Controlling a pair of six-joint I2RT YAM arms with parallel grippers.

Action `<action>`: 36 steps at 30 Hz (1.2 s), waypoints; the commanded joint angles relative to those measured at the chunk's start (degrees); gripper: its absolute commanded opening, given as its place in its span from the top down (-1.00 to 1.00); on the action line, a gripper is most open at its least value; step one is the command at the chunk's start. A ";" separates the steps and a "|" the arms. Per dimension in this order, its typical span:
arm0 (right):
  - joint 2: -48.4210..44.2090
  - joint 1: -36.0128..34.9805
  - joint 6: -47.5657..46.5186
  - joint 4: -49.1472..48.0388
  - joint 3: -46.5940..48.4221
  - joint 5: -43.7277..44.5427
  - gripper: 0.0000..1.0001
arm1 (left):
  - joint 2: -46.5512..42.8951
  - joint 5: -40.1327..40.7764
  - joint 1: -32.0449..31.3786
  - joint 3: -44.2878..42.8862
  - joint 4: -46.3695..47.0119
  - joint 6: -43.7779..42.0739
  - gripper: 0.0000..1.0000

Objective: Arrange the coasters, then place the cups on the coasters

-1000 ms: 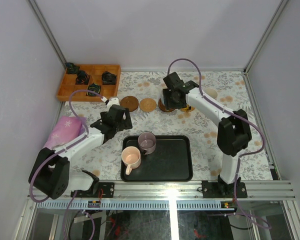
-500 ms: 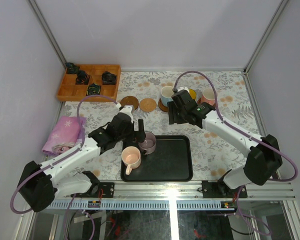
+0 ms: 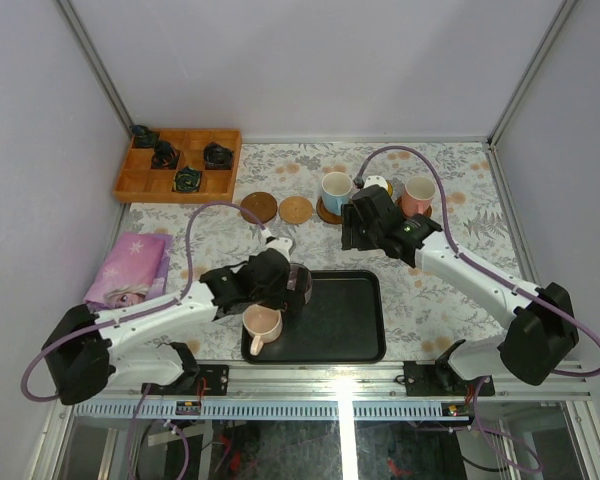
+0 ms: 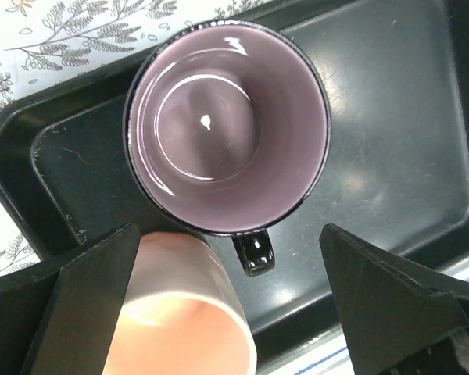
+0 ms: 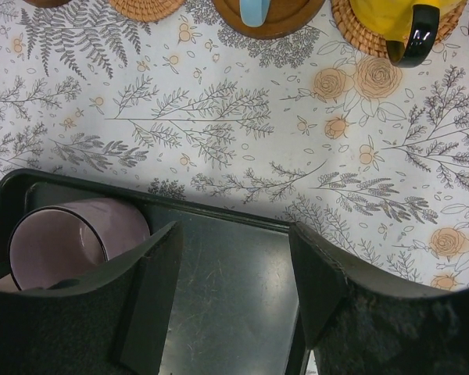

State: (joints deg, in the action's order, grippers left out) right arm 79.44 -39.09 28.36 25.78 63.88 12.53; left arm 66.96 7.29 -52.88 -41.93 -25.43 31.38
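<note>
On the black tray (image 3: pixel 350 320) stand a mauve-grey cup (image 4: pixel 227 125) and a peach-pink cup (image 3: pixel 262 325). My left gripper (image 4: pixel 238 312) hangs open right over them, the mauve cup's dark handle (image 4: pixel 254 254) and the peach cup's side (image 4: pixel 180 312) between its fingers. At the back, a light blue cup (image 3: pixel 335 190) sits on a dark coaster (image 5: pixel 258 19), a yellow cup (image 5: pixel 391 12) on a woven one, and a salmon cup (image 3: pixel 417 195) further right. Two coasters (image 3: pixel 259 207) (image 3: pixel 296 210) lie bare. My right gripper (image 5: pixel 234 289) is open and empty above the tray's far edge.
A wooden compartment box (image 3: pixel 178 163) with small black objects stands at the back left. A pink cloth (image 3: pixel 130 265) lies by the left wall. Cables loop over both arms. Metal frame posts and pale walls close in the table.
The left arm has swung right over the tray to the mauve cup, its jaws widening. The right gripper has drawn back from the blue cup toward the tray.
</note>
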 commanded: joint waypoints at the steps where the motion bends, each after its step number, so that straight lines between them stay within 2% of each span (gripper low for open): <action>1: -2.26 -0.11 0.68 -2.65 -0.87 0.70 -0.28 | 4.28 5.09 -2.62 -0.30 -0.96 0.80 -1.00; 7: -2.00 -0.11 0.95 -2.97 -1.09 0.56 -0.28 | 9.67 9.47 -5.12 -2.04 0.56 -1.78 -0.98; 9: -1.69 -0.11 1.08 -3.08 -1.06 0.19 -0.28 | 10.84 10.39 -5.73 -2.31 1.07 -1.93 -0.84; 15: -0.73 -0.11 1.80 -3.45 -1.40 -1.35 -0.29 | 10.66 12.17 -6.83 -1.23 2.56 -0.66 -0.20; 19: -0.30 -0.41 2.13 -3.72 -1.67 -2.29 -0.28 | 9.89 12.24 -6.96 -0.25 2.84 -0.35 0.13; 20: -0.21 -0.45 2.12 -3.72 -1.73 -2.38 -0.28 | 9.77 12.29 -6.97 -0.06 2.84 -0.35 0.26; 22: -0.12 -0.54 2.14 -3.80 -1.62 -2.51 -0.28 | 9.70 12.50 -6.91 0.08 2.84 -0.28 0.79; 23: -0.06 -0.59 2.13 -3.81 -1.55 -2.57 -0.28 | 9.64 12.54 -6.94 0.19 2.84 -0.27 0.95; 24: 0.01 -0.63 2.07 -3.76 -1.44 -2.61 -0.28 | 9.74 12.57 -6.96 0.23 2.86 -0.38 1.00; 36: -1.43 -1.32 1.81 -4.51 -3.02 -1.63 -0.24 | 4.77 17.02 -7.18 -0.11 6.82 -3.52 1.00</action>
State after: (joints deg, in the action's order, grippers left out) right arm 79.48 -39.62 29.98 23.18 61.49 10.15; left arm 76.03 19.07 -59.86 -41.65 -24.91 30.04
